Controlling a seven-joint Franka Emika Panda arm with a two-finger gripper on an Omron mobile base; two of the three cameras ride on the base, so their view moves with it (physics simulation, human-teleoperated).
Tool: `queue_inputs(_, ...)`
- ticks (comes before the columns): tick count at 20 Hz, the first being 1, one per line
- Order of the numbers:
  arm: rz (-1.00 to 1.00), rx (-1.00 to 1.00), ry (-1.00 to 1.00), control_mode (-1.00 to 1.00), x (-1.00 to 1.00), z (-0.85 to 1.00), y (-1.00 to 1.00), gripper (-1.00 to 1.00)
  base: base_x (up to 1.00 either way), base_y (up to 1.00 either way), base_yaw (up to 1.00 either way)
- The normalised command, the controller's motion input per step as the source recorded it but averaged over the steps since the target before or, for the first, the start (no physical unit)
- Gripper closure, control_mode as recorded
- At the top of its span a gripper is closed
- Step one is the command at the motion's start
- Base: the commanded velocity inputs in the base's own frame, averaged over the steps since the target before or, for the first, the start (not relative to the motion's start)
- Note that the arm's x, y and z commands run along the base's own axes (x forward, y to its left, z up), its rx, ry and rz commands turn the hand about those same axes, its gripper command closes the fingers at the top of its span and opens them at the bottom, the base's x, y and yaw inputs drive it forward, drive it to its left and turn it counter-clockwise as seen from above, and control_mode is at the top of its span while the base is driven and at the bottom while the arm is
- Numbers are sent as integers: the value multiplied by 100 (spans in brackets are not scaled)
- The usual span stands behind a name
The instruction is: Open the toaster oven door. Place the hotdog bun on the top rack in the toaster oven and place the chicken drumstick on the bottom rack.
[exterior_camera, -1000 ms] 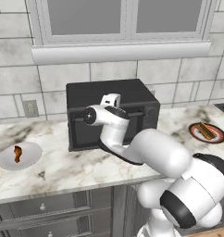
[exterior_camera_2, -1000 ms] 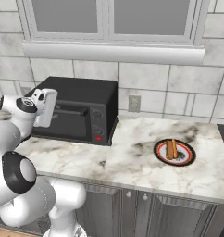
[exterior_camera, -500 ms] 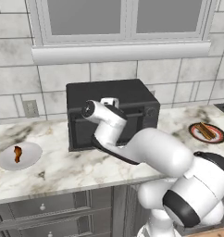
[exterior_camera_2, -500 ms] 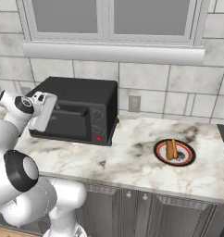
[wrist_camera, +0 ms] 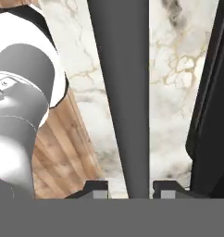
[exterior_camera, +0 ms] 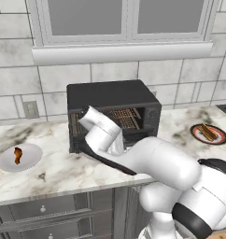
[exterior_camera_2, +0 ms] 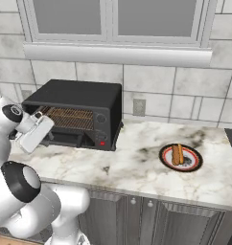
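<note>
Oven (exterior_camera: 115, 95) sits against the tiled wall on the marble counter (exterior_camera: 54, 172), one black box with its door (exterior_camera: 105, 156) swung down and open toward the robot. Through the opening two wire racks (exterior_camera_2: 67, 117) show, one above the other, both bare as far as the pictures tell. Two round knobs (exterior_camera_2: 101, 127) and a red light stand on the oven's right panel in the right base view.

Gripper (wrist_camera: 130, 190) is at the door: in the hand view its two dark tips stand one on each side of the door's long dark handle bar (wrist_camera: 123, 92), which runs up between them. The tips are set apart wider than the bar, close beside it; whether either presses on it I cannot tell. In the right base view the hand (exterior_camera_2: 34, 134) hangs just in front of the oven's left end, tilted downward.

Two plates lie on the counter. One white plate (exterior_camera: 33, 161) lies left of the oven, well apart from it, with one drumstick (exterior_camera: 17, 155) on it. One dark-rimmed plate (exterior_camera_2: 195, 165) lies right of the oven, also well apart, with one bun (exterior_camera_2: 178, 154) on it. Both foods rest untouched on their plates, outside the oven.

One wall outlet (exterior_camera: 31, 109) is set left of the oven and another (exterior_camera_2: 139, 106) right of it. One window (exterior_camera: 124, 21) with a white sill runs above the oven. Grey cabinet drawers (exterior_camera_2: 151, 220) stand below the counter
</note>
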Motion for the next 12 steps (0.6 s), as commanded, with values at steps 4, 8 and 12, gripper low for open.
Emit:
queue_inputs(4,0,-21,68,-100,-92,-100,3,100,0,0,0)
queue_inputs(8,0,-18,45,-100,-60,-71,2,-100,0,0,0)
queue_inputs(12,0,0,4,-100,2,92,10,-100,0,0,0)
